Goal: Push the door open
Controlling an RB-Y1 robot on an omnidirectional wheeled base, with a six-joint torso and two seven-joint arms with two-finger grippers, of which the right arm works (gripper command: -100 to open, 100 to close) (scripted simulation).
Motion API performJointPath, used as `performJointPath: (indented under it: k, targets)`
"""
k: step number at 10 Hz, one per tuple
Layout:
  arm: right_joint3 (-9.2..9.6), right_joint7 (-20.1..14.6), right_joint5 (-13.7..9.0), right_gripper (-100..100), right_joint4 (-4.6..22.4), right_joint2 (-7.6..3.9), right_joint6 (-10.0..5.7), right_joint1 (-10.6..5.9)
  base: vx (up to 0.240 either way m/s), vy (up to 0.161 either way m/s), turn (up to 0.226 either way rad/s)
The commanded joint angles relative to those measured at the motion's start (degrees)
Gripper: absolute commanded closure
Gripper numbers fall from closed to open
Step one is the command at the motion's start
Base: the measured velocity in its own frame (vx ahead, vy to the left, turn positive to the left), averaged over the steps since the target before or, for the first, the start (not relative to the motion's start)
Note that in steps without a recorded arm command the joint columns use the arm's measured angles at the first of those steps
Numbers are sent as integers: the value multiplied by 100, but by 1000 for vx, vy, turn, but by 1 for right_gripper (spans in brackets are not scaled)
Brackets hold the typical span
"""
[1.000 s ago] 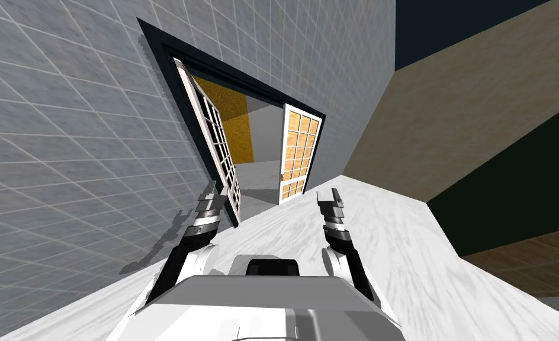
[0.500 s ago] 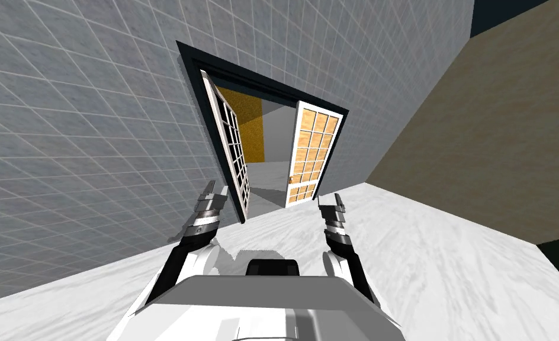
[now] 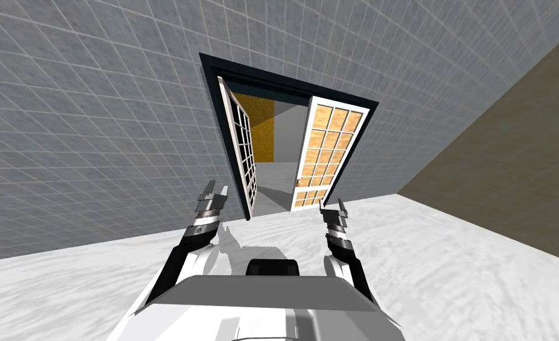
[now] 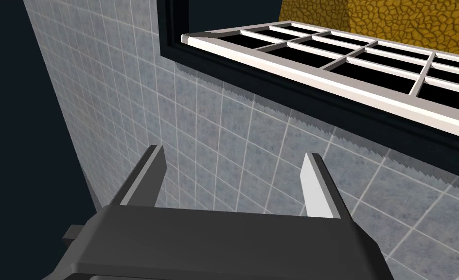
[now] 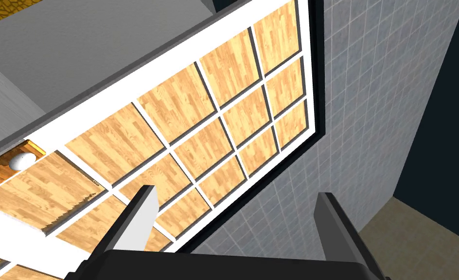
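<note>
Both arms reach forward from the shoulders with elbows low and forearms rising toward the doorway. The left tool (image 3: 216, 188) is held up beside the foot of the dark door frame (image 3: 210, 77), its fingers apart and holding nothing; the right tool (image 3: 331, 205) stands at the same height near the lower corner of the right leaf (image 3: 325, 154), its fingers likewise apart and bare.

The door is a pair of white-barred leaves set in a grey tiled wall (image 3: 95, 118). The left leaf (image 3: 244, 154) is swung far inward and seen almost edge-on; the right leaf, with wood-coloured panels, stands only partly turned. The gap between them opens onto grey floor and a yellow wall (image 3: 257, 130) beyond. White floor (image 3: 450, 266) spreads to the robot's right as far as a beige wall (image 3: 509, 177).

The left wrist view has the left tool (image 4: 234, 153) aimed at tiled wall (image 4: 223, 146) just outside the frame (image 4: 272, 82), with the left leaf's (image 4: 321, 63) bars past it and a black area (image 4: 9, 121) on the far side. The right wrist view shows the right tool (image 5: 236, 193) straddling the frame (image 5: 318, 73) edge; one finger lies before the right leaf's (image 5: 175, 131) panels, the other before tiled wall (image 5: 369, 97). A pale round knob (image 5: 22, 161) on a wood-coloured plate sits at the leaf's free edge. Whether either tool touches anything cannot be told.
</note>
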Motion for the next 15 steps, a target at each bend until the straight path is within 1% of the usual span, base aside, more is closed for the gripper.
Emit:
performJointPath:
  k: [1,4,6,7,8,10,12,13,14,15]
  targets:
    - [-13,-128,-108,-100,164,-7,-104,2,66,-91,193]
    - [-63,-479,-439,-100,535,-20,-320,46,78,-87,314]
    - [-83,-619,-572,-100,684,-26,-407,64,74,-90,226]
    - [-103,-763,-708,-100,836,-27,-495,82,67,-115,320]
    - [-114,-835,-776,-100,912,-26,-539,91,65,-130,372]
    - [-155,-1124,-1050,-100,1218,-24,-717,127,63,-138,403]
    - [-176,-1269,-1187,-100,1371,-20,-806,145,59,-116,199]
    - [-197,-1414,-1323,-100,1524,-12,-895,163,38,-118,349]
    - [-207,-1486,-1392,-100,1601,-8,-940,173,35,-123,322]
    - [-228,-1630,-1528,-100,1753,0,-1029,191,37,-119,305]
